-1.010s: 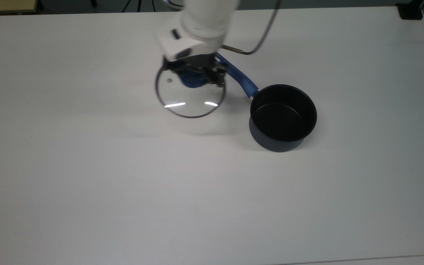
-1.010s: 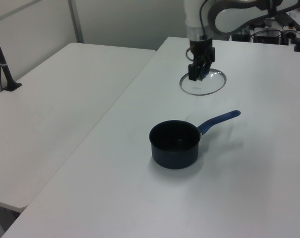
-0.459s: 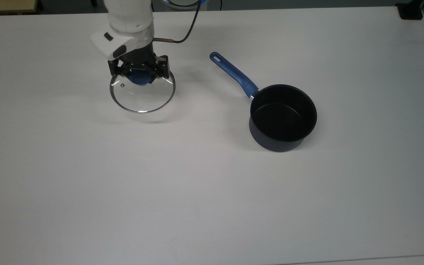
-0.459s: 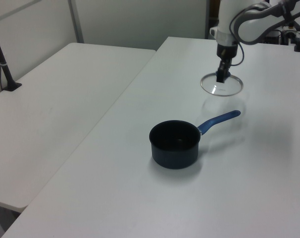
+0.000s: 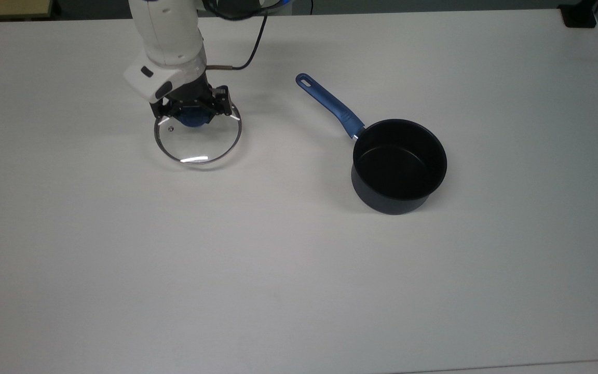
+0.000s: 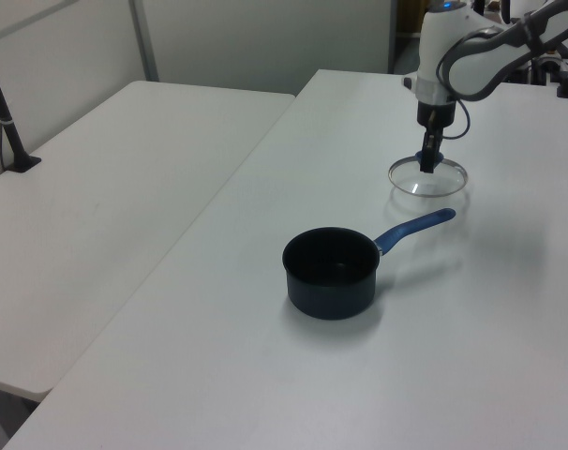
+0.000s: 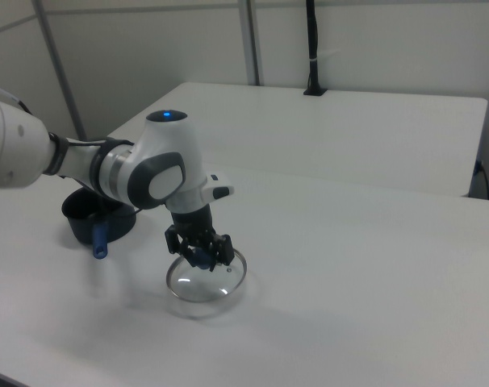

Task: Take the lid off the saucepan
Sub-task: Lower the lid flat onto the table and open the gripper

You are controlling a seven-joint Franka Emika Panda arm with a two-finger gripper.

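I had the gripper [image 5: 193, 110] on the glass lid [image 5: 198, 140], fingers [image 7: 179, 243] closed on its blue knob [image 5: 192, 119], arm coming down from the top view's upper left. The lid sat low at the white counter [image 5: 299, 270], well apart from the saucepan [image 5: 398, 166] and toward the top view's left; I couldn't tell whether its rim touched the surface. The saucepan stood upright and uncovered, dark inside showing, its blue handle [image 5: 328, 105] pointing toward the lid's side, eyelet end clear of the rim.
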